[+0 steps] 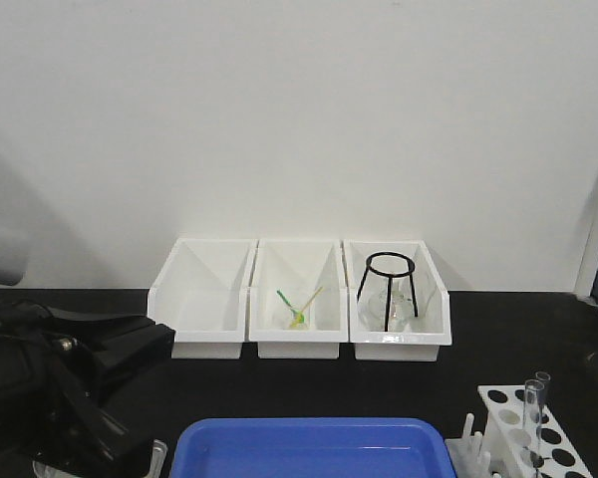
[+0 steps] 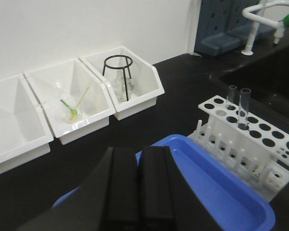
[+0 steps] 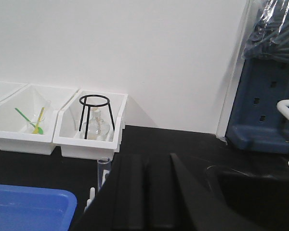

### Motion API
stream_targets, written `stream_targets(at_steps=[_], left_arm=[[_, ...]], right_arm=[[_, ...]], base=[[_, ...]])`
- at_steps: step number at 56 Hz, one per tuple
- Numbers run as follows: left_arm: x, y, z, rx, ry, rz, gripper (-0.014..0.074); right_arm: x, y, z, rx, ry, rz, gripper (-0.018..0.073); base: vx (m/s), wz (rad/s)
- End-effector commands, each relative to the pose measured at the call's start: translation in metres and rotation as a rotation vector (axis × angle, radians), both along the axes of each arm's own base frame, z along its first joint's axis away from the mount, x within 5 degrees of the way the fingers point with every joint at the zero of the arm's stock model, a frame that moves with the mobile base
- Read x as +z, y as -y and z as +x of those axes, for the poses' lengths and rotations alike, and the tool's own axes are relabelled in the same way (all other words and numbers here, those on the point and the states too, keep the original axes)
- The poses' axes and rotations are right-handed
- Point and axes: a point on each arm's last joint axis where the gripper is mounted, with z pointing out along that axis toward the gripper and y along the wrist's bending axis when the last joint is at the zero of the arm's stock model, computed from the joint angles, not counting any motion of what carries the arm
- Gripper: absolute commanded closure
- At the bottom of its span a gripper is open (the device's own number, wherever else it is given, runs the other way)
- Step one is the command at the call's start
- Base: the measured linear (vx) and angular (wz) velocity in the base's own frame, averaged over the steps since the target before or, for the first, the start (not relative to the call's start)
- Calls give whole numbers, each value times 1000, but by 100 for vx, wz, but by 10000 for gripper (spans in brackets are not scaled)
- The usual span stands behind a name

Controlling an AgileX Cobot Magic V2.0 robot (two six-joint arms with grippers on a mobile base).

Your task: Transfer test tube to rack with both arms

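Left gripper [image 2: 139, 185] closed, empty, frame bottom; right unclear; test tube [image 2: 243, 108] in rack [image 2: 279, 166]: light, slick, fragile—pinch mid-tube.

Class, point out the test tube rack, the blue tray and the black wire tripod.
rack [image 2: 260, 132], left wrist view, holed top plate.
blue tray [image 1: 309, 430], front view, far rim.
black wire tripod [image 3: 94, 100], right wrist view, top ring.

Three white bins [image 1: 201, 299] at 12 o'clock; black wire stand [image 1: 389, 289] in one. Blue tray [image 1: 309, 450] at 6 o'clock; white rack [image 2: 250, 139] at 4 o'clock, clear test tube [image 2: 243, 108].
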Motion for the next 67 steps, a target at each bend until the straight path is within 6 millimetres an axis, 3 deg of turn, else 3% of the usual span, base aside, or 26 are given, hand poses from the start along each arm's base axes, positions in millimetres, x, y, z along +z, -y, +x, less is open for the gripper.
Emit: stream_targets(at_steps=[1,27,35,45,54,67], left_arm=[[19,0,-3,-54,98,-62,603],[20,-2,-1,-65,164,13,603],[16,-16,-3,-17,177,48,603],[-22,-62,-20,174,88,-44,603],[-68,-101,-60,326,116,-67,603],[-139,-127,-99,511,152,-68,603]], right_arm=[[17,-1,0,9,105,-12,571],[17,-1,0,9,105,-12,571],[17,-1,0,10,105,-12,571],[17,-1,0,10,105,-12,571],[17,-1,0,10,105,-12,571],[17,-1,0,10,105,-12,571]], base=[[0,0],[0,0],[0,0],[0,0],[0,0],[0,0]])
